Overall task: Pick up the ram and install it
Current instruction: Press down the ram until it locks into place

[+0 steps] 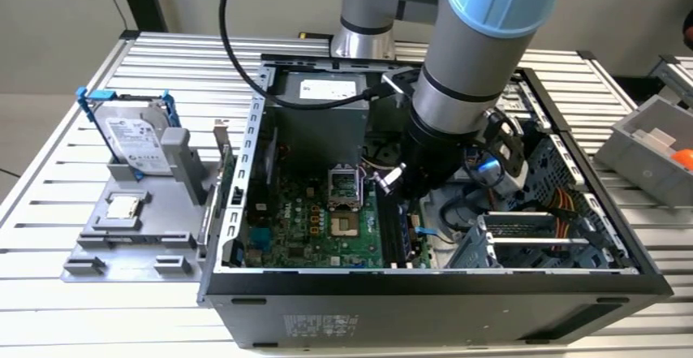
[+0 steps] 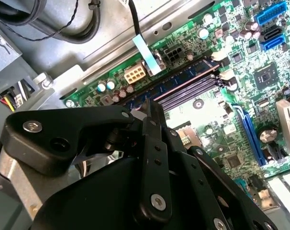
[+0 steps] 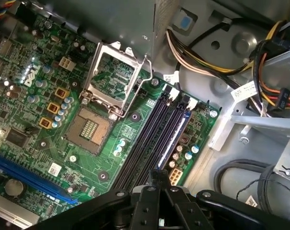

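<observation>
The ram [image 3: 176,128] is a thin blue stick standing on edge in the outermost memory slot of the motherboard [image 3: 135,117], next to the empty black slots [image 3: 152,136]. In the second wrist view the ram [image 2: 183,79] runs along the board's edge. My gripper [image 3: 159,175] hangs low inside the open computer case [image 1: 433,281], its narrow fingers together over the ram's end nearest the white power plug [image 3: 174,176]. In the exterior view the gripper [image 1: 392,181] sits just above the slots. Whether the fingertips touch the stick is hidden.
The processor socket [image 3: 90,129] lies open with its metal frame [image 3: 117,76] lifted. Cable bundles [image 3: 207,57] and a metal drive cage [image 1: 541,240] crowd the case beside the slots. Outside, a hard drive [image 1: 135,135] and a small grey chip [image 1: 122,206] rest on a grey fixture.
</observation>
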